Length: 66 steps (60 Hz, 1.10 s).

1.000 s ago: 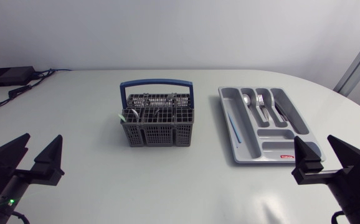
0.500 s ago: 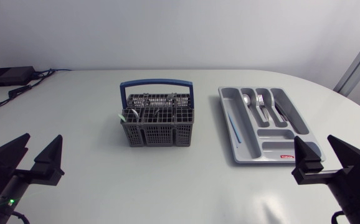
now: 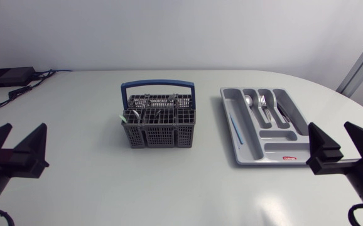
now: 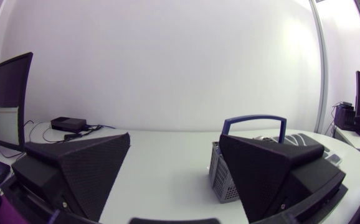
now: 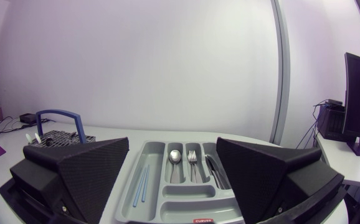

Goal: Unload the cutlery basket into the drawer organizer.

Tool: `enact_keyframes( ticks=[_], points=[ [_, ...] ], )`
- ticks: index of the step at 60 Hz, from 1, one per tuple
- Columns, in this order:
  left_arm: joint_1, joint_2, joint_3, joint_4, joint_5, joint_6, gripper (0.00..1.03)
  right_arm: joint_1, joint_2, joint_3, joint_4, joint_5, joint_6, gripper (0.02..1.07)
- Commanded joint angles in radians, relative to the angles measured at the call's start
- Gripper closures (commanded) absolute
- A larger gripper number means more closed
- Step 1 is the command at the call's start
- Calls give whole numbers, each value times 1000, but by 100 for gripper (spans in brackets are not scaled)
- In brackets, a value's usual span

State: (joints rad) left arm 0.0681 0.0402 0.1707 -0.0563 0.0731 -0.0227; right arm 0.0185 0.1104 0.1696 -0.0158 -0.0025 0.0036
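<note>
The grey cutlery basket (image 3: 158, 127) with a blue handle stands mid-table and holds several utensils, one with a green-white handle (image 3: 126, 117). To its right lies the grey drawer organizer (image 3: 247, 152), holding a spoon (image 3: 249, 100), a fork (image 3: 263, 104), a knife (image 3: 281, 112) and a thin blue piece (image 3: 234, 125). My left gripper (image 3: 24, 129) is open near the table's front left, well short of the basket (image 4: 219, 177). My right gripper (image 3: 329, 129) is open at the front right. The organizer (image 5: 174, 186) lies just ahead of its fingers, with the basket (image 5: 55, 138) beyond.
A black box (image 3: 9, 76) with cables sits at the table's back left corner. Bare white tabletop (image 3: 169, 182) lies between the grippers and in front of the basket.
Both arms have drawn outward toward the view's sides: the left gripper shifted left, the right gripper shifted right. Basket and organizer have not moved.
</note>
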Motion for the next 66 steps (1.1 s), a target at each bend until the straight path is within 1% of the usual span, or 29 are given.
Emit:
enact_keyframes(
  ticks=[1, 5, 11, 16, 21, 25, 34, 36, 39, 42, 44, 45, 46, 47, 49, 52, 55, 57, 58, 60, 61, 63, 64, 66],
  points=[
    [-14, 66, 85, -14, -1, -36, 4, 1, 92, 62, 19, 4, 18, 6],
    [-19, 121, 130, -27, -1, -39, 4, 3, 147, 93, 19, 6, 29, 6],
    [-21, 257, 204, -39, -1, -43, 5, 3, 219, 133, 16, 7, 41, 6],
    [-13, 412, 293, -88, -1, -40, 7, 5, 298, 169, -1, 10, 52, 6],
    [-33, 558, 365, -131, 13, -39, 7, 12, 373, 209, -38, 10, 53, 6],
    [-31, 650, 418, -162, 17, -39, 7, 12, 419, 238, -79, 4, 52, 6],
    [-42, 776, 497, -209, 24, -20, 7, 35, 454, 291, -191, 4, 15, 6],
    [-47, 811, 521, -223, 24, 1, 7, 49, 454, 300, -214, 7, -2, 6],
    [-65, 880, 564, -258, 36, 73, 8, 69, 451, 314, -253, 7, -28, 7],
    [-85, 942, 602, -283, 77, 171, 14, 100, 453, 326, -289, 6, -59, 7],
    [-85, 980, 627, -300, 116, 250, 16, 115, 454, 327, -299, 7, -71, 7],
    [-90, 1004, 638, -312, 126, 325, 16, 124, 454, 327, -303, 7, -76, 7],
    [-91, 1012, 641, -315, 126, 360, 16, 126, 456, 327, -309, 7, -76, 7],
    [-97, 1021, 644, -315, 126, 454, 16, 129, 459, 331, -317, 9, -79, 7],
    [-106, 1029, 648, -315, 125, 529, 16, 133, 469, 337, -329, 7, -90, 7],
    [-120, 1037, 664, -324, 122, 547, 16, 147, 497, 349, -352, 7, -105, 7],
    [-140, 1066, 705, -379, 74, 586, 13, 152, 518, 350, -363, -2, -123, 7],
    [-152, 1080, 721, -407, 33, 612, 8, 158, 526, 350, -368, -5, -142, 7],
    [-157, 1081, 724, -415, 30, 644, 6, 161, 528, 349, -368, -5, -151, 7],
    [-172, 1080, 713, -416, 33, 715, 6, 173, 532, 347, -369, -5, -171, 7],
    [-177, 1076, 708, -416, 33, 728, 6, 178, 532, 347, -369, -7, -174, 7],
    [-192, 1060, 684, -405, 36, 803, 6, 195, 538, 347, -369, -4, -180, 7],
    [-195, 1049, 670, -389, 51, 840, 6, 201, 542, 349, -371, -2, -185, 7],
    [-197, 1044, 652, -363, 65, 886, 6, 213, 546, 352, -380, -2, -206, 7]
  ],
)
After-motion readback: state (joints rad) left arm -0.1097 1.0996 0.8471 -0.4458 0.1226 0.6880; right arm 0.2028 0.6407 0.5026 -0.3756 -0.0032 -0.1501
